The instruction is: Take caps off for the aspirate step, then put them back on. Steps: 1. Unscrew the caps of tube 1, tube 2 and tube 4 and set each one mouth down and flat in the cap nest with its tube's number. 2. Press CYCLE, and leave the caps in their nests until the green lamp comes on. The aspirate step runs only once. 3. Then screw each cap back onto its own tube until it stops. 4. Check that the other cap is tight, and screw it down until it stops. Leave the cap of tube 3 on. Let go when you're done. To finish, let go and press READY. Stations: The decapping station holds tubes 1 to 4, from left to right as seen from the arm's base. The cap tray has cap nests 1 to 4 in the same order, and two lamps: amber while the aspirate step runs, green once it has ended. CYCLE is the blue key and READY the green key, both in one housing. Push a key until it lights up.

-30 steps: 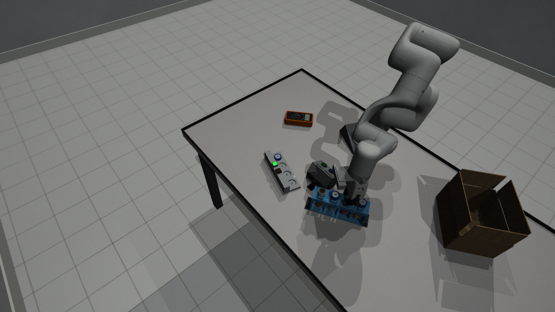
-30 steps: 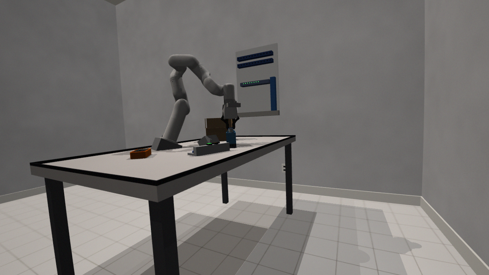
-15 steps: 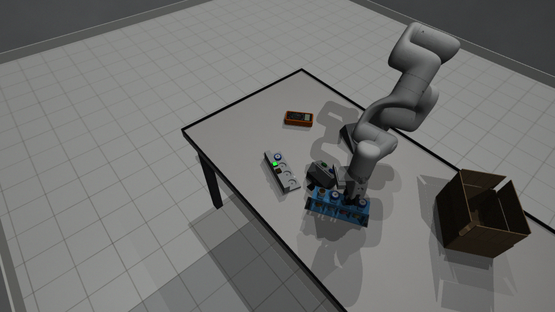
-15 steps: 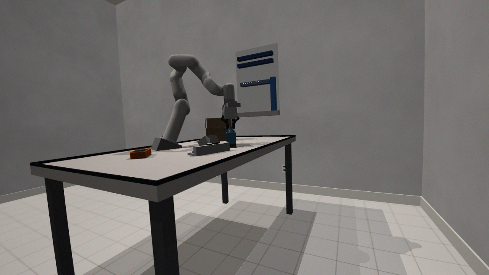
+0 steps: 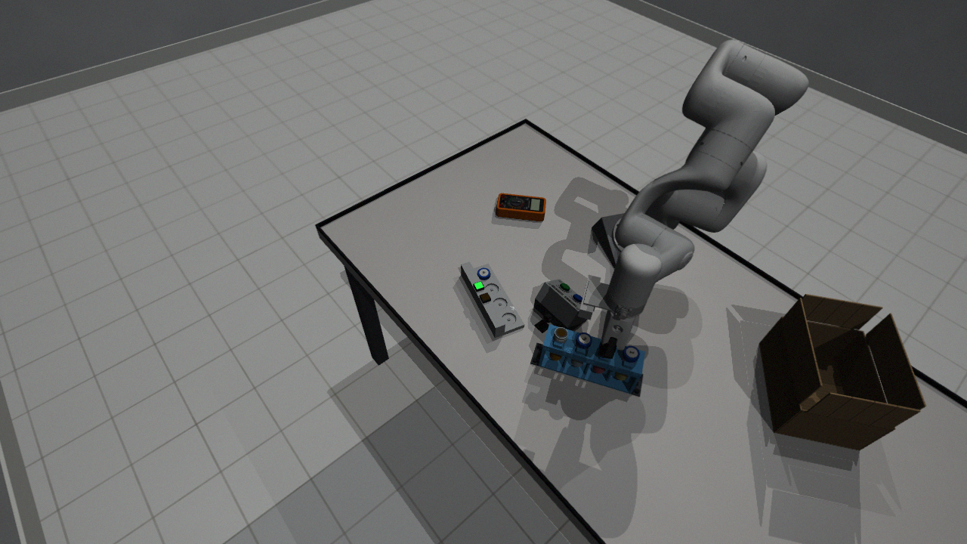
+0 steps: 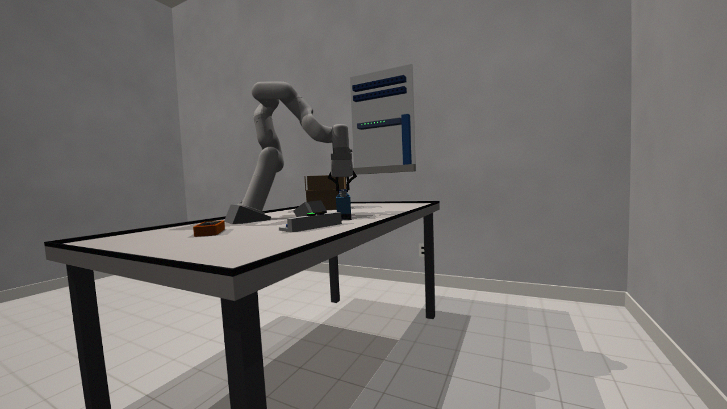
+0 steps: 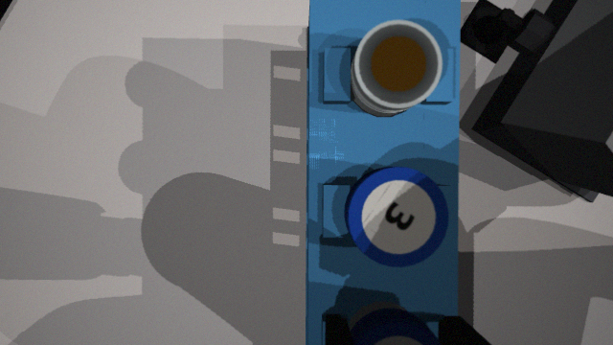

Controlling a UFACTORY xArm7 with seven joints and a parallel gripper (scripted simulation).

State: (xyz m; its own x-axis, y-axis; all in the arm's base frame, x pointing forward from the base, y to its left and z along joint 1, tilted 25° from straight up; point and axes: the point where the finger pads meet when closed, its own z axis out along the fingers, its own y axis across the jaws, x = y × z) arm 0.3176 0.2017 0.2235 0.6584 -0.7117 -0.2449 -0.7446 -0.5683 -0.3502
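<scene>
The blue decapping station (image 5: pixel 582 366) (image 7: pixel 383 139) (image 6: pixel 343 204) stands near the table's front edge. In the wrist view, tube 4 (image 7: pixel 397 64) (image 5: pixel 559 332) stands open with brown liquid inside. Beside it tube 3 wears its blue cap (image 7: pixel 397 217) (image 5: pixel 582 343). My gripper (image 5: pixel 606 349) (image 6: pixel 343 192) (image 7: pixel 395 332) points straight down and is shut on the cap of tube 2 (image 7: pixel 390 325), which sits on its tube. Tube 1's cap (image 5: pixel 631 353) is on. One blue cap (image 5: pixel 483 272) lies in an end nest of the cap tray (image 5: pixel 505 325) (image 6: pixel 310 221). The tray's green lamp (image 5: pixel 479 285) is lit.
The key housing (image 5: pixel 557 304) (image 7: pixel 551 96) with the green key (image 5: pixel 563 286) and the blue key (image 5: pixel 577 297) stands right behind the station. An orange multimeter (image 5: pixel 520 205) (image 6: pixel 208 228) lies further back. An open cardboard box (image 5: pixel 838 372) stands to one side. A wall panel (image 6: pixel 383 119) hangs behind.
</scene>
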